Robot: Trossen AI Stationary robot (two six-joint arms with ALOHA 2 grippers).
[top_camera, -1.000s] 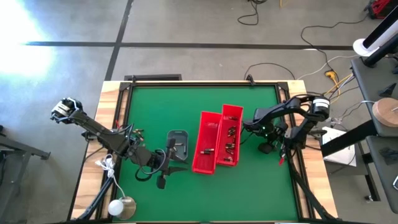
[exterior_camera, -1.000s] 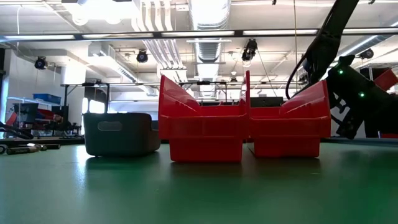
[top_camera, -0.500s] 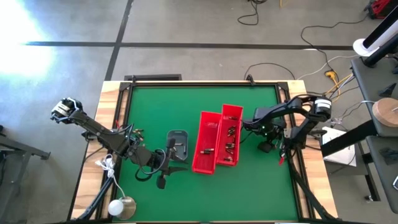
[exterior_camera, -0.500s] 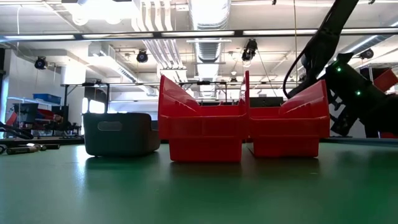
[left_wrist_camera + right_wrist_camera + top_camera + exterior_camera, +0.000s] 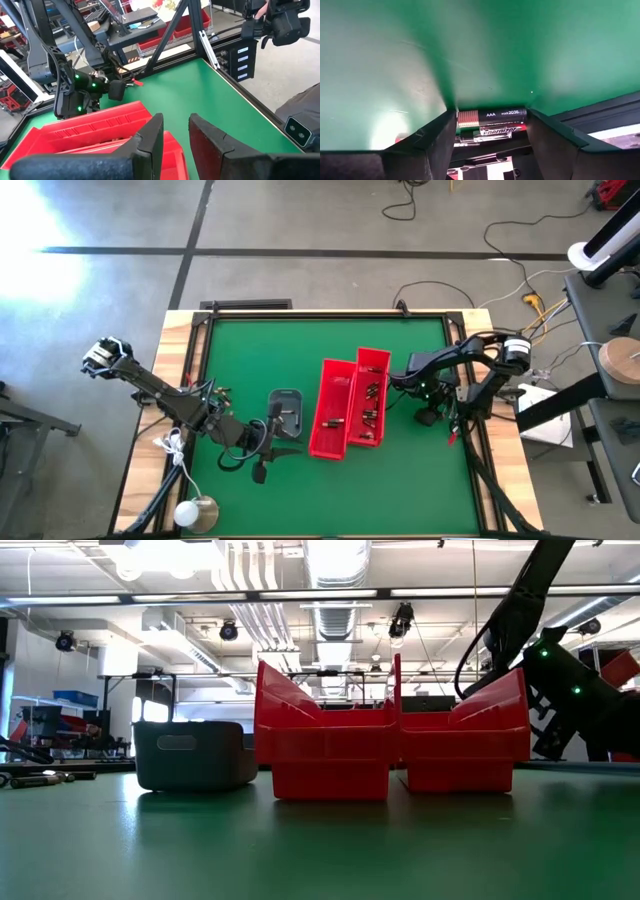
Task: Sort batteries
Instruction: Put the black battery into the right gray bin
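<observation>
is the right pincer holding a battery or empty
Not holding one yet: in the right wrist view, the right pincer is still closing on an AAA battery lying crosswise between its fingers.

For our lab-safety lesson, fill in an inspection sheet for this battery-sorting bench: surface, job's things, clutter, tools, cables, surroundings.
Surface: green mat in a wooden frame.
Job's things: AAA battery between the right tool's fingers; more batteries lie in two red bins side by side.
Clutter: grey tray beside the bins.
Tools: right tool at the mat's right edge, still closing on the battery; left tool open, near the grey tray.
Cables: loose cables on the floor beyond the table.
Surroundings: workshop with shelving; a person stands beyond the table.
</observation>
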